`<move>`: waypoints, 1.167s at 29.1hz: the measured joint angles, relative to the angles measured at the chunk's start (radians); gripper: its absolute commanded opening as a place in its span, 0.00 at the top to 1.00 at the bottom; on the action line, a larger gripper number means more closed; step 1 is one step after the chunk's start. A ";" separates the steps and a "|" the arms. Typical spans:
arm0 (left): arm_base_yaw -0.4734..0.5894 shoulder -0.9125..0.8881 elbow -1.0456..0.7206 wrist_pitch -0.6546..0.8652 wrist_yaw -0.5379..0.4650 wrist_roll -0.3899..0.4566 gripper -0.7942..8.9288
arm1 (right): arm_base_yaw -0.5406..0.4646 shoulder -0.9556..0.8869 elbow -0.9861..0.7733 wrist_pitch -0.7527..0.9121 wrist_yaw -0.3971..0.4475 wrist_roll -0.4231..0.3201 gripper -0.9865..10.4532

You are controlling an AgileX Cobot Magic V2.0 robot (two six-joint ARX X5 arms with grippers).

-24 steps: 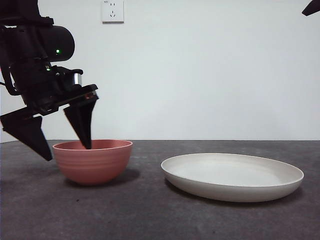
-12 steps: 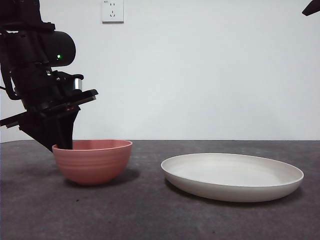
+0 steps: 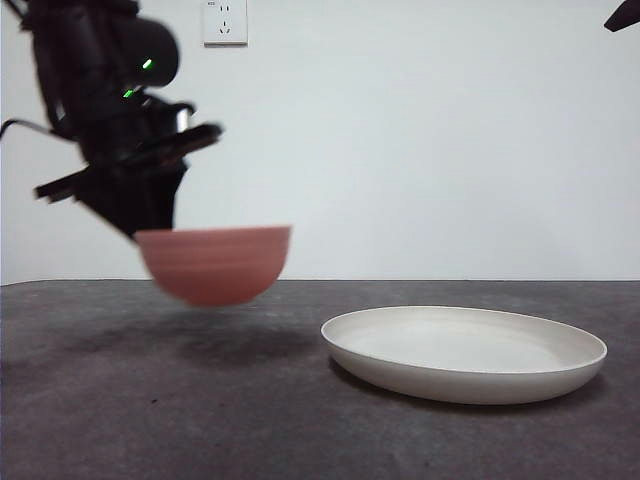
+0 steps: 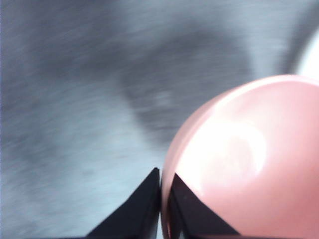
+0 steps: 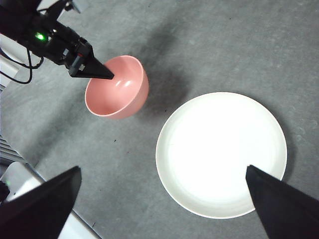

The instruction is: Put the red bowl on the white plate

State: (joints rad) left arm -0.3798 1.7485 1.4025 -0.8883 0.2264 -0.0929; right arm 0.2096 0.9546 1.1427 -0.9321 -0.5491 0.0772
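Observation:
The red bowl [image 3: 215,263] hangs in the air above the table at the left, upright, its shadow on the table below. My left gripper [image 3: 140,225] is shut on the bowl's left rim, one jaw inside and one outside, as the left wrist view [image 4: 162,186] shows beside the bowl [image 4: 244,159]. The white plate [image 3: 465,352] lies flat and empty on the table at the right, apart from the bowl. In the right wrist view the bowl [image 5: 119,89] is left of the plate [image 5: 222,152]. My right gripper [image 5: 164,199] is open, high above the table.
The dark grey table [image 3: 200,420] runs to a white wall with a socket [image 3: 225,20] at the top left. A black tip of the right arm [image 3: 623,15] shows at the top right corner.
The left gripper shut on the bowl's rim, then lifted the bowl off the table and carried it a little to the right. The plate has not moved.

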 measured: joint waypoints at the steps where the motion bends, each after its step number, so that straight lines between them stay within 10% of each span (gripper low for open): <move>1: -0.022 0.006 0.028 -0.013 0.000 -0.001 0.90 | 0.000 0.000 0.000 0.000 0.000 0.000 0.34; 19: -0.322 0.452 0.652 -0.167 0.000 -0.039 0.90 | 0.000 0.000 0.000 0.000 0.000 0.000 0.35; 34: -0.360 0.575 0.676 -0.166 0.000 -0.048 0.90 | 0.000 0.000 0.000 0.000 0.000 0.000 0.34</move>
State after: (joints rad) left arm -0.7403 2.3238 2.0781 -1.0538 0.2264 -0.1413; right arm 0.2096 0.9543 1.1427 -0.9321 -0.5491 0.0772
